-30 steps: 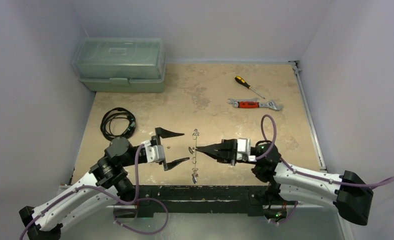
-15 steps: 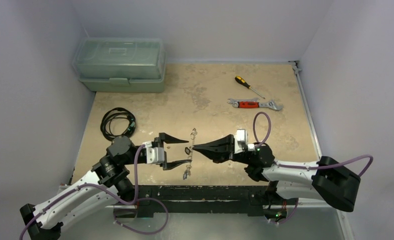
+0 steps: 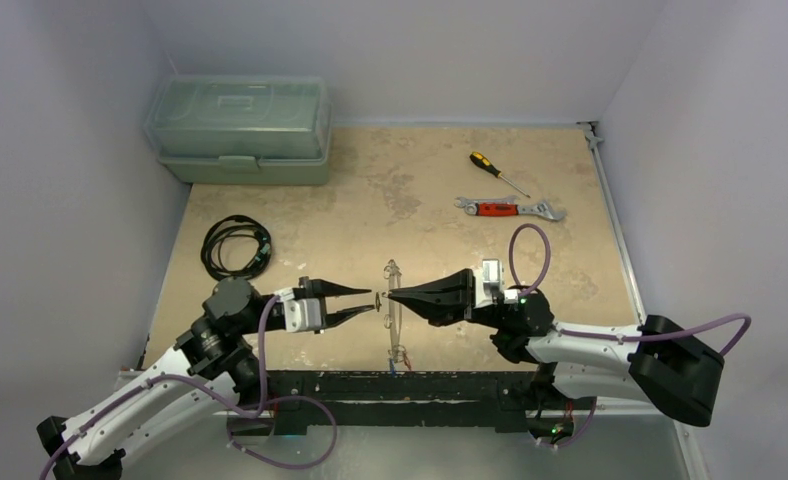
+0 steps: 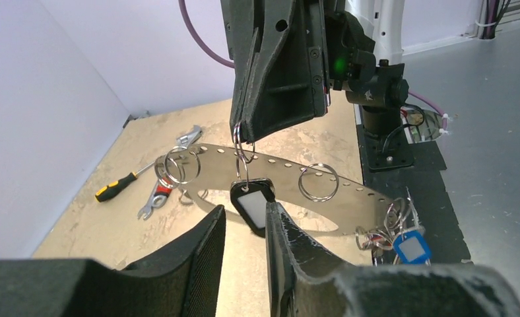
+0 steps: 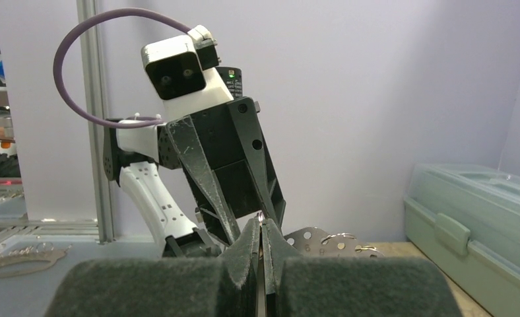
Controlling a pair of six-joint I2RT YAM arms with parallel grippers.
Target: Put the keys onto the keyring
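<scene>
The keyring (image 3: 394,335) is a flat silvery loop with punched holes, held off the table and seen edge-on from above. My right gripper (image 3: 390,295) is shut on its upper edge (image 5: 261,221). In the left wrist view the keyring (image 4: 350,198) carries small split rings. A black tag (image 4: 251,206) hangs from one, just under the right gripper (image 4: 244,135). My left gripper (image 4: 245,209) brackets that tag, jaws narrow but apart, and the tag rests against the right-hand finger (image 4: 290,244). A bunch of keys (image 4: 379,236) with a blue tag (image 4: 410,247) hangs at the loop's near end.
A green toolbox (image 3: 240,125) stands at the back left. A coiled black cable (image 3: 235,248) lies behind my left arm. A yellow-handled screwdriver (image 3: 497,172) and a red-handled wrench (image 3: 508,208) lie at the back right.
My left gripper has barely moved, but its jaws have narrowed a great deal. The keyring is still edge-on from above. The right gripper stayed shut.
</scene>
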